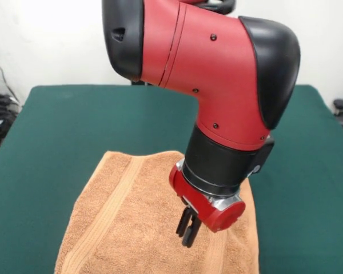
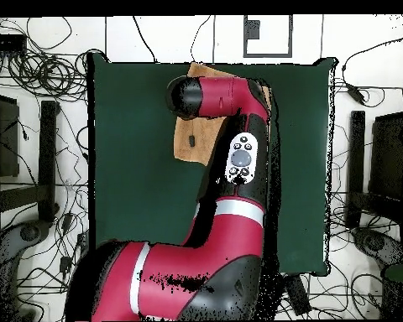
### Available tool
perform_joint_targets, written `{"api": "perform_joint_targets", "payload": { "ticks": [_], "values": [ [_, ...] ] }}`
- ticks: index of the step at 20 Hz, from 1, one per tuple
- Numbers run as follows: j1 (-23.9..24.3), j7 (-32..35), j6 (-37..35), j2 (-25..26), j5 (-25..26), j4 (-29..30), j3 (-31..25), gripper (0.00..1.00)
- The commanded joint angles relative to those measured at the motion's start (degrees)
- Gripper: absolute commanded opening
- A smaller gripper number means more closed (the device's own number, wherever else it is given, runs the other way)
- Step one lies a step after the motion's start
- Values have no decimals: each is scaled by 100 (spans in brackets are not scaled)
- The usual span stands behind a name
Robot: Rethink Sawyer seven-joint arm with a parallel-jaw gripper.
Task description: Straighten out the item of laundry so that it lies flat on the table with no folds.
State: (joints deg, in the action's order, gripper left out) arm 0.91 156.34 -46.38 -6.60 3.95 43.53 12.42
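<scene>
From my front camera, the towel (image 1: 137, 222) lies nearest me on the green table (image 1: 57, 125), running off the bottom edge of the picture. One woven band runs along its left side, and its far edge is slightly humped. My gripper (image 1: 188, 229) hangs just above the towel's right half, fingers drawn close together, holding nothing. Behind it rises the red and black arm (image 1: 217, 74). Overhead, the arm hides most of the towel (image 2: 188, 138).
</scene>
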Motion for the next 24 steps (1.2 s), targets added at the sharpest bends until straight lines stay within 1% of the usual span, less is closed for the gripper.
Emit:
{"api": "perform_joint_targets", "payload": {
  "ticks": [1,2,3,5,8,12,17,21,24],
  "values": [
    [507,-2805,-212,-342,359,407,-1074,0],
    [591,-2933,-198,-327,359,424,-1151,0],
    [639,-2947,-169,-352,373,537,-1212,0],
    [692,-2982,-114,-376,505,586,-1257,0],
    [832,-3115,-15,-370,568,727,-1444,0],
    [915,-3079,128,-446,626,1105,-1590,0],
    [683,-2636,99,-805,668,1716,-1432,0],
    [533,-2269,363,-947,795,1978,-1359,0],
    [445,-2045,514,-940,889,2036,-1296,0]
  ]
}}
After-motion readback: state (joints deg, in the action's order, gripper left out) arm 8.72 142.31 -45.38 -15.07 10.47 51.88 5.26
